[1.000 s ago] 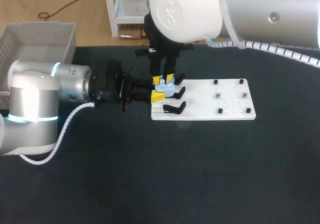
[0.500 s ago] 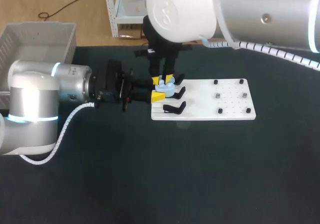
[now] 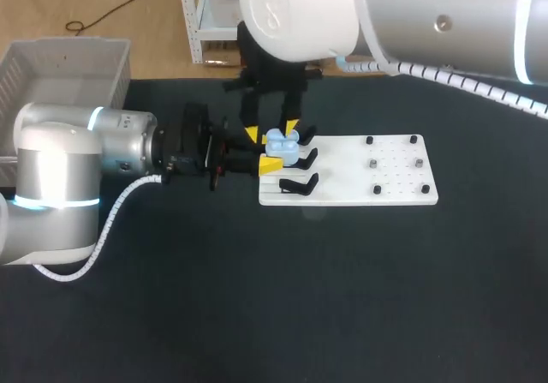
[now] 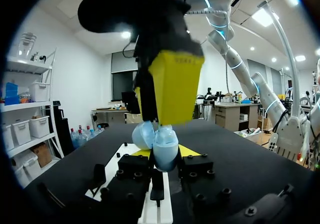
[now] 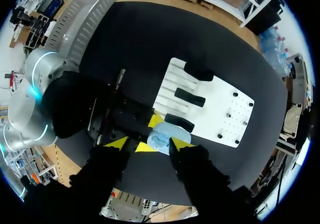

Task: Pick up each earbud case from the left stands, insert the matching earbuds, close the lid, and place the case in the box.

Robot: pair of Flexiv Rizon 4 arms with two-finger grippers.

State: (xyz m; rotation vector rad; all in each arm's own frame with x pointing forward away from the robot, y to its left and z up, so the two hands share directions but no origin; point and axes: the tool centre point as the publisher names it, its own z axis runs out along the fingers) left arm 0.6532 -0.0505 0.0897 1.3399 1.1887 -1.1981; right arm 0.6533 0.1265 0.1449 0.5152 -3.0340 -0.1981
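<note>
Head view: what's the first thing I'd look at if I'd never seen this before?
Probably the light blue earbud case, a pale, bright thing against the dark table, at the end of the white board nearest the left arm. Yellow fingertips crowd round it: the left gripper is shut on it from the side, and the right gripper hangs open over it from the big silver arm above.

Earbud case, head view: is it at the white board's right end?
No, the light blue earbud case is at the white board's left end, by the black stands.
</note>
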